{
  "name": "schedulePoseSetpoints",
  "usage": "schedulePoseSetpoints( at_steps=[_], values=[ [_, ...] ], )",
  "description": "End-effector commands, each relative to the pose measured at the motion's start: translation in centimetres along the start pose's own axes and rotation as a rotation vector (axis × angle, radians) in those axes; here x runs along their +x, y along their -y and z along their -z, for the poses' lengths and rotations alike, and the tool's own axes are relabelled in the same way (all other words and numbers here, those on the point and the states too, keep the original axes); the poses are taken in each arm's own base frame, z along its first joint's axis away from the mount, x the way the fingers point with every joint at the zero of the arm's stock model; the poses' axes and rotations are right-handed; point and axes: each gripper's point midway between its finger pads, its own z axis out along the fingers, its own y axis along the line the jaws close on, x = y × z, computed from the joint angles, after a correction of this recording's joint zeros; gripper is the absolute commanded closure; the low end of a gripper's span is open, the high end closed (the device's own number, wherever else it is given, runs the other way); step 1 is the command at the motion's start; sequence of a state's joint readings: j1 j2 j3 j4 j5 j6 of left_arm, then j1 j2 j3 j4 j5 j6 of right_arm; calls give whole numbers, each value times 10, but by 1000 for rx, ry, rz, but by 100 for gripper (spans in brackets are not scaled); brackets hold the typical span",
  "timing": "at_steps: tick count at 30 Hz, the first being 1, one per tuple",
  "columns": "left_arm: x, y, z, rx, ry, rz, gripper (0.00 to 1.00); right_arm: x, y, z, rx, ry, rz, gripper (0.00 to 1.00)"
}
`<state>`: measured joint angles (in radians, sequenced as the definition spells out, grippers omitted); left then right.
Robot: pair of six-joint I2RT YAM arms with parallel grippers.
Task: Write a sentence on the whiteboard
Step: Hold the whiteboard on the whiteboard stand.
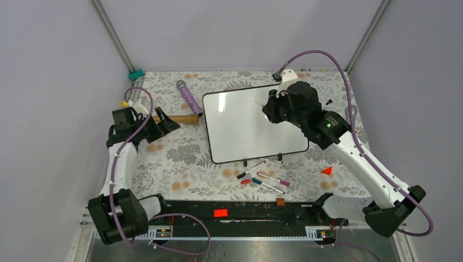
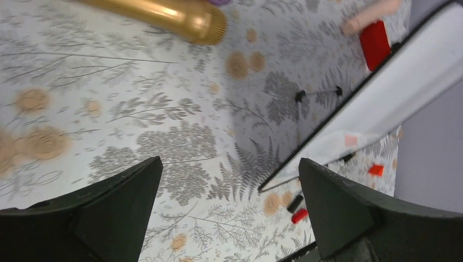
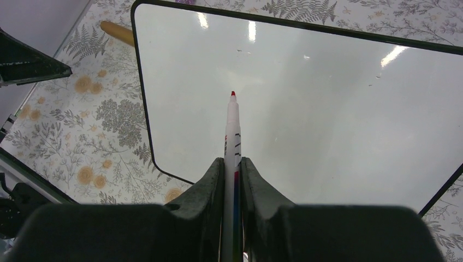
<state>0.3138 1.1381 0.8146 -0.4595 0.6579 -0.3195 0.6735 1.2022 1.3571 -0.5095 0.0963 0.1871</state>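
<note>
The whiteboard (image 1: 240,131) stands propped at a slant in the middle of the table, glossy white with a thin black rim. It also shows in the right wrist view (image 3: 327,109) and edge-on in the left wrist view (image 2: 415,76). No red letters of the sentence show on it; its surface is blank. My right gripper (image 1: 271,111) hovers over the board's upper right part. In the right wrist view it (image 3: 233,161) is shut on a white marker (image 3: 233,125) with a red tip pointing at the board. My left gripper (image 1: 166,124) is open and empty left of the board, over the cloth (image 2: 229,164).
A wooden rolling pin (image 1: 183,119) lies by the left gripper, and a purple microphone-like object (image 1: 189,97) lies behind it. Several loose markers (image 1: 262,177) and a red cap (image 1: 245,182) lie in front of the board. A red triangle (image 1: 327,171) lies at the right.
</note>
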Motion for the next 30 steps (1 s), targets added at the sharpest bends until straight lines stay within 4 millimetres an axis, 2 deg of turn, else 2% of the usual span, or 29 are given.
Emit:
schedulePoseSetpoints(
  at_steps=[1,9,12,19,24,27,30],
  values=[
    [-7,57,10,160,25,-238,1,-19,-4,10,-13,73,5,100],
    [-8,113,28,297,-8,-433,1,-20,-9,8,-42,75,-7,100],
    [-7,138,34,443,-20,-454,1,-22,-10,8,-43,80,-6,100],
    [-25,154,40,451,42,-447,1,-26,-8,13,-40,95,8,100],
    [-45,179,40,559,92,-287,1,-23,-10,10,-44,85,1,100],
    [-61,196,53,613,196,-202,1,-23,-11,9,-47,83,-9,100],
    [-69,199,61,583,226,-154,3,-25,-11,11,-48,91,-10,100]
  ],
)
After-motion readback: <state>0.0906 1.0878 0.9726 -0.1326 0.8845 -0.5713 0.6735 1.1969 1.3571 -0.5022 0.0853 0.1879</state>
